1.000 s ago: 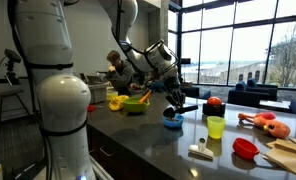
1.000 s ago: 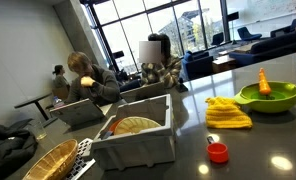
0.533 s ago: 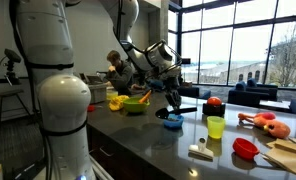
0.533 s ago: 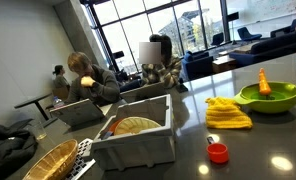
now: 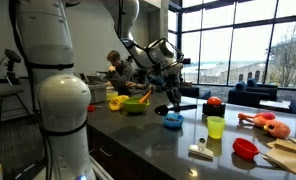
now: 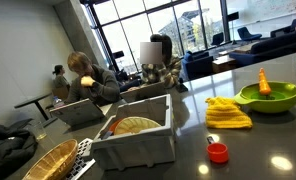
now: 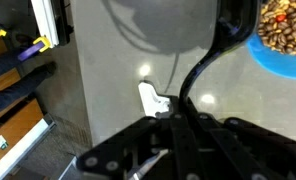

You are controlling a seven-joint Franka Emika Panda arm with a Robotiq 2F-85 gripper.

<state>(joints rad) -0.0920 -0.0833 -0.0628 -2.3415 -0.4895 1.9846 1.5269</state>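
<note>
The arm [image 5: 138, 45] bends down from above over the dark counter [image 5: 138, 135], and its gripper [image 5: 170, 100] hangs just above the blue bowl [image 5: 173, 122], a little to the side of it away from the green bowl [image 5: 135, 106]. In the wrist view the gripper [image 7: 181, 118] has its two fingers drawn in close, with hardly any gap, and a dark curved tool [image 7: 203, 65] rises from between them, so it looks pinched there. I can make out the tool's broad far end, and from the first exterior view it is a dark shape under the hand.

The blue bowl [image 7: 283, 40] is round and shallow with a bright blue rim, and is filled with small brown and reddish pieces. It sits upright on the counter, apart from everything else.

Around the blue bowl the glossy counter lies bare on all sides. The green bowl stands well off toward the seated person, and a yellow-green cup [image 5: 215, 127] stands near on the window side. A red bowl [image 5: 246, 148] sits beyond the cup, toward the counter's front edge. A small white bag clip [image 5: 200, 152] lies flat between the blue bowl and the red bowl, and the wrist view shows the clip [image 7: 154, 99] just beside the fingers' tips.
</note>
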